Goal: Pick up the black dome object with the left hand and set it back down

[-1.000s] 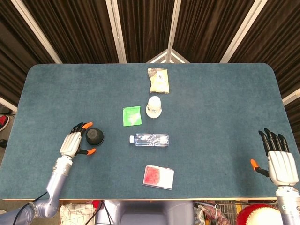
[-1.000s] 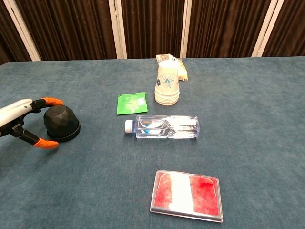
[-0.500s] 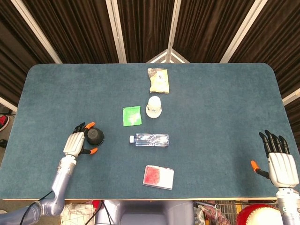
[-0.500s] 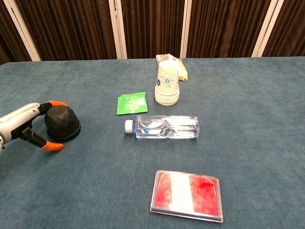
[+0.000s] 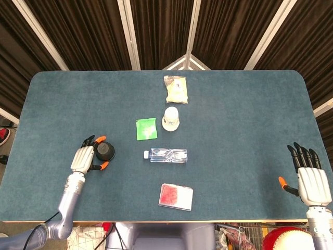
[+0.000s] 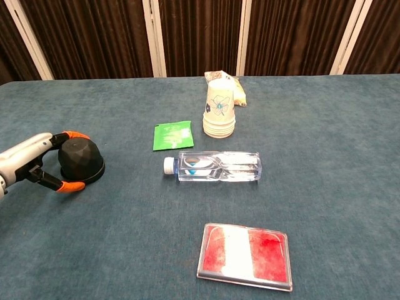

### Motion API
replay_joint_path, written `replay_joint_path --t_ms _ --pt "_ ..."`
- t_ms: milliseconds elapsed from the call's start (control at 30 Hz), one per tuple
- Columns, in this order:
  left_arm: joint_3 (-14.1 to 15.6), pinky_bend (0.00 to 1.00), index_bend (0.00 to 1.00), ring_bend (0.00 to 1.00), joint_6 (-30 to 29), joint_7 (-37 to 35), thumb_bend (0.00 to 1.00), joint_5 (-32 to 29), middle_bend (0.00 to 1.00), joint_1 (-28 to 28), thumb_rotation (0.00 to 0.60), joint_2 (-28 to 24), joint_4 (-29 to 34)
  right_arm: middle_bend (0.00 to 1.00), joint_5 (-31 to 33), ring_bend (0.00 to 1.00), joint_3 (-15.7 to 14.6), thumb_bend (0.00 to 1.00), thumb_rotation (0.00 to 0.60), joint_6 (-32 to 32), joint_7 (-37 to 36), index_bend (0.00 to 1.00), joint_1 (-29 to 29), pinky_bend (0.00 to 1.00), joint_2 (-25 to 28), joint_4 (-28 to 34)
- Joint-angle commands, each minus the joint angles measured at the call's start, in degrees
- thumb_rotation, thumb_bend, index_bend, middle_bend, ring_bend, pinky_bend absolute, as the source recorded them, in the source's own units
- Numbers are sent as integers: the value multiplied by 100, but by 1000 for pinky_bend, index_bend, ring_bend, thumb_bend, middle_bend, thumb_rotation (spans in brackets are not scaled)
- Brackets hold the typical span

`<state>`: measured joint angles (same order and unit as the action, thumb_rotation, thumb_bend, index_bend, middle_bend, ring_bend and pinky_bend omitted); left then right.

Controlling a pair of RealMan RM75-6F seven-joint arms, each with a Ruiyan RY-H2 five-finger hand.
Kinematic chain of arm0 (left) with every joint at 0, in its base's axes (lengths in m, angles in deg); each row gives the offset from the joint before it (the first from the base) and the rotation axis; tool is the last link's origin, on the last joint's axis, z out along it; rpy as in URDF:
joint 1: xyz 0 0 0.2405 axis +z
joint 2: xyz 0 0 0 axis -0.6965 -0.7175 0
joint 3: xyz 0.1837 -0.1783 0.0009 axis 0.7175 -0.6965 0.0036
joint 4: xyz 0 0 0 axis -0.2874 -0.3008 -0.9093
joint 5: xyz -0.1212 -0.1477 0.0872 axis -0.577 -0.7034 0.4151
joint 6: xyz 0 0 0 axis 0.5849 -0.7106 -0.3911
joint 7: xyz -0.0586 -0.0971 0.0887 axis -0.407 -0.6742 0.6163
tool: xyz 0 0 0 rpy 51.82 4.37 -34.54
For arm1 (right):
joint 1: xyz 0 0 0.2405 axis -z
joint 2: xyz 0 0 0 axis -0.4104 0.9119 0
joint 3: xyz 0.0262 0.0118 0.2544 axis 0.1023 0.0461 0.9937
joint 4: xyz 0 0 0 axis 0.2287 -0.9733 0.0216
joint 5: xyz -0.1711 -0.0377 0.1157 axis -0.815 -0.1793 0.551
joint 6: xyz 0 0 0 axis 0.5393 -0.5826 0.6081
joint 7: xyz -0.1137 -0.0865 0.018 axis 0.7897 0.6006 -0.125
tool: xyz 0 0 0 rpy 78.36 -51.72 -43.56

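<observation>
The big blue felt desk (image 5: 234,104) carries everything. Near its left edge sits the small black rubber dome (image 6: 81,160). The left hand (image 5: 83,158) cups it, orange fingertips (image 6: 76,135) touching both sides. The right hand (image 5: 310,177) hovers near the right edge, fingers spread.

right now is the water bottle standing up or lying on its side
On its side. The water bottle lies flat on the table, its white cap pointing toward the black dome object and the left hand.
</observation>
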<state>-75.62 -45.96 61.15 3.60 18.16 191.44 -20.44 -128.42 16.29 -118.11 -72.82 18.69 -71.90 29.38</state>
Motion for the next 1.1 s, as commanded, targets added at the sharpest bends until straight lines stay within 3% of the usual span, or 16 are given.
replay_joint_path --t_ms 33,333,667,767,933,1100 --pt "0 0 215 0 4 -32 448 3 344 2 600 9 2 24 -14 64 -10 285 600 -16 27 47 8 11 -4 16" --pt "-75 0 319 0 -431 -453 499 433 397 46 600 -303 720 24 -29 63 -15 285 600 -11 49 47 -6 11 -45 4" --pt "-173 0 333 0 -963 -494 499 999 398 143 600 -1260 2575 24 -67 64 -22 285 600 -55 77 47 5 11 -31 53" --pt "-68 0 347 0 -1277 -422 499 1570 403 183 600 -1571 2993 24 -68 64 -27 285 600 -48 86 47 4 11 -26 68" --pt "124 0 363 0 -1879 -102 500 2505 407 209 600 -1634 2716 24 -77 64 -37 284 600 -40 85 47 1 11 -36 60" --pt "158 0 385 0 -2532 260 506 3286 417 142 600 -1392 1612 24 -92 64 -37 285 600 -75 74 47 15 11 -37 66"
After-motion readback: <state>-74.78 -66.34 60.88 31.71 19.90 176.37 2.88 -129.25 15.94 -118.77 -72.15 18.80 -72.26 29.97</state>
